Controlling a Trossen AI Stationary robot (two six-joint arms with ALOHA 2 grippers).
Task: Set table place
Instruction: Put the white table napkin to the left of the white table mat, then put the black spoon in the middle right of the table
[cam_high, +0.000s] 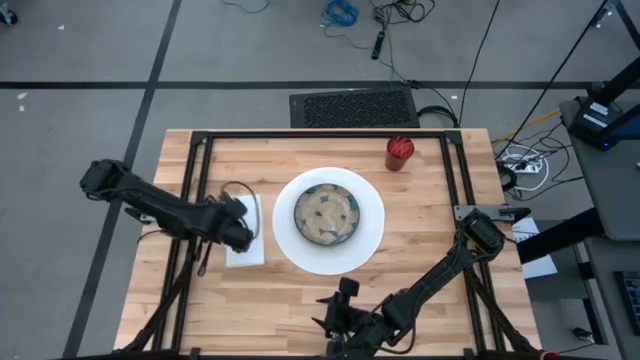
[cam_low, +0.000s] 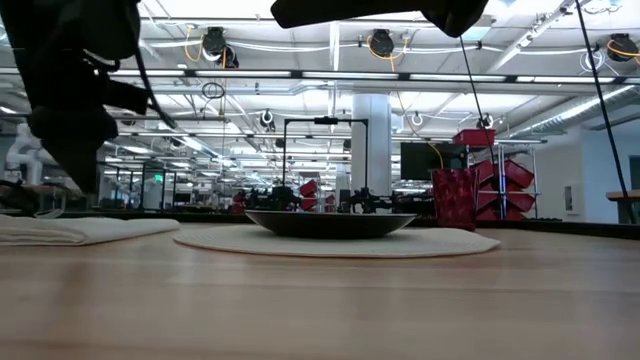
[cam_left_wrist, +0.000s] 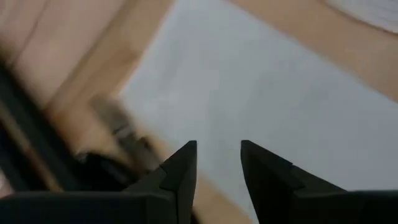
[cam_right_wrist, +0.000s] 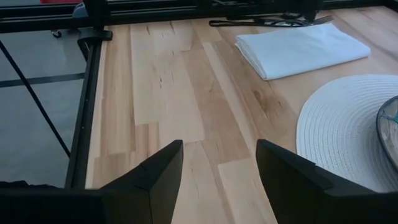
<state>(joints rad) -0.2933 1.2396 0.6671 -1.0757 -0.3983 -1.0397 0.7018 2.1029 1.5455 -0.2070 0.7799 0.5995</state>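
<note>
The table (cam_high: 300, 290), a light butcher-block top framed in black metal tube, is seen filling the middle of the high view, and every item listed here is carried on it. A round white woven placemat (cam_high: 329, 221) is laid near the centre, and a shallow bowl (cam_high: 327, 214) with a dark rim and a patterned inside is set on the middle of it. A folded white napkin (cam_high: 247, 240) is placed just beside the placemat, on the side of the left arm. A red ribbed cup (cam_high: 399, 153) is stood upright towards the far edge, well apart from the placemat (in the low view it is shown to the right of the bowl, beyond the mat). The left gripper (cam_left_wrist: 217, 163) is held directly over the napkin, its two dark fingers (cam_left_wrist: 180, 171) parted by a narrow gap with nothing seen between them; white cloth and bare wood are shown beyond the tips. A slim metallic item, blurred past telling, is seen in the left wrist view at the napkin's edge, on the wood. In the right wrist view a dark utensil (cam_right_wrist: 273, 22) is shown lying just past the far side of the napkin. The right gripper (cam_right_wrist: 219, 165) is held well above the near edge of the table, its fingers spread wide apart and empty above bare planks, pointed towards the napkin and placemat.
</note>
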